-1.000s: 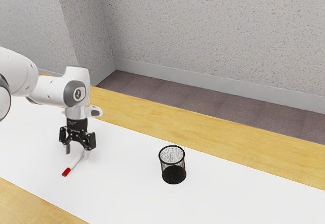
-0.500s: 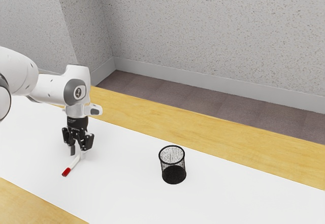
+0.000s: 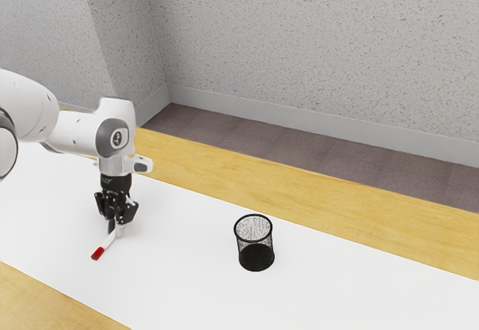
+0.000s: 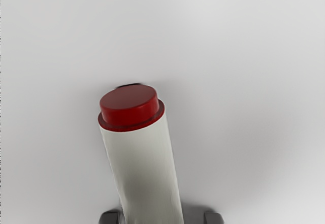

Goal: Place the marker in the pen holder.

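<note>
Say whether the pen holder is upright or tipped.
Upright: in the exterior view, the pen holder stands on its dark base, its round open rim facing up.

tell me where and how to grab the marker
Best, I'd say, by the white barrel, clear of the red end, coming down from above with one finger on each long side. The marker lies lengthwise on the table, and its slim, straight, round body offers two long sides to close across.
</note>
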